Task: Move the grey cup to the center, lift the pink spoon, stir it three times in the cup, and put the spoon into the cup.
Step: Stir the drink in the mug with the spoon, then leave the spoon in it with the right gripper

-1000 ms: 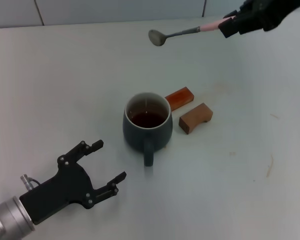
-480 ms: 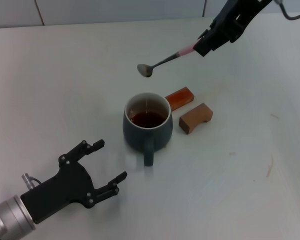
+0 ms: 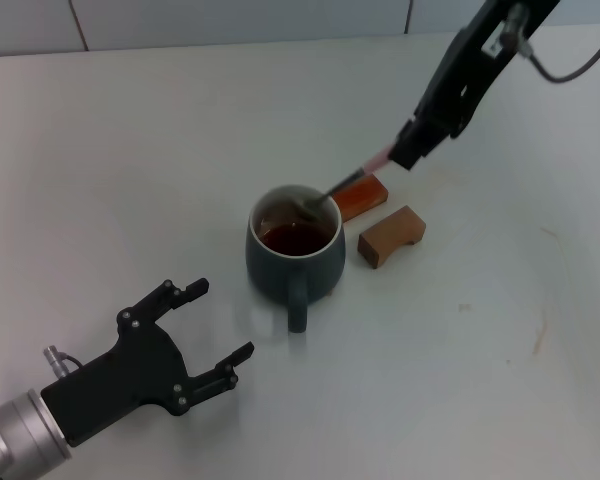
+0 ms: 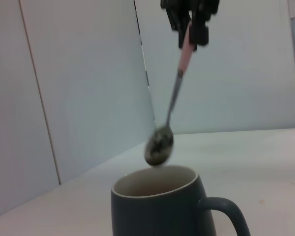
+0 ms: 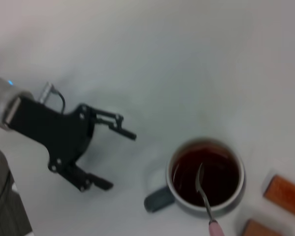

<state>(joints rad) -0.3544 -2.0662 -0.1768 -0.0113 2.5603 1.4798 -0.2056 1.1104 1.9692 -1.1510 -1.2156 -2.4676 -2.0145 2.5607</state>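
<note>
Gripping the spoon by its pink handle, the right hand holds its bowl just above the cup mid-desk; the left hand rests released nearby.

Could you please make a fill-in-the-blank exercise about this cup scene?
1. The slim pink-handled metal spoon is held by the ____ gripper.
2. The spoon's bowl hangs just ____ the rim of the round dark blue-grey ceramic cup.
3. The liquid in the cup is dark reddish-____.
4. The left gripper is ____, holding nothing.

Missing words: right; above; brown; open
</note>
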